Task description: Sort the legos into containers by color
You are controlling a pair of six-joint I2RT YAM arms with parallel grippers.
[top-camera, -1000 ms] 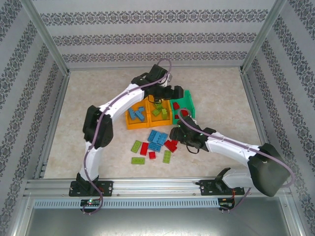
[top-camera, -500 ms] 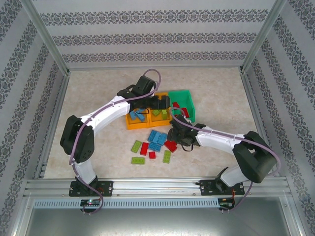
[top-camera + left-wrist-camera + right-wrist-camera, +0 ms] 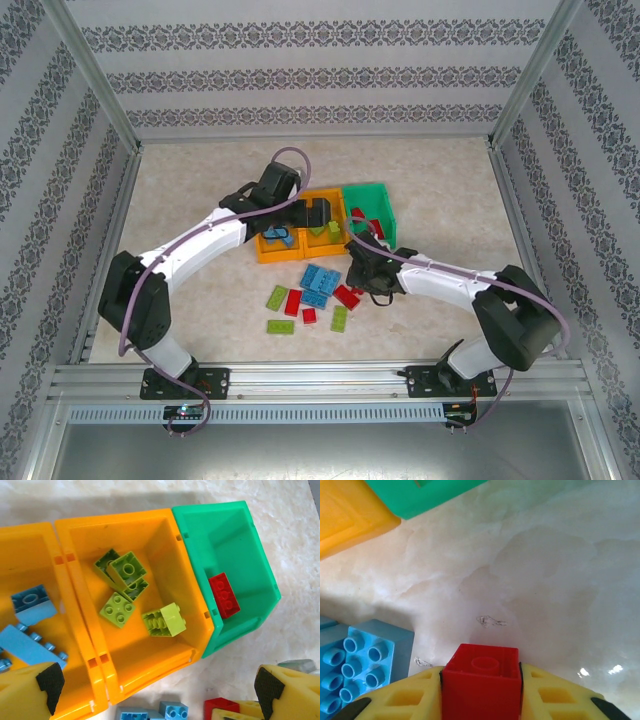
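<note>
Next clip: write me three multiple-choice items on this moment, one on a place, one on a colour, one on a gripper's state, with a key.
1. The binned lime green bricks lie in: A the green bin; B the orange bin beside it; C both bins.
2. The brick lying in the green bin is: A red; B blue; C lime green.
3. The right gripper is: A wide open; B shut on a blue piece; C shut on a red brick.
Key: 1 B, the left wrist view shows them there. 2 A, it is red against the green floor. 3 C, the right wrist view shows it between the fingers.
</note>
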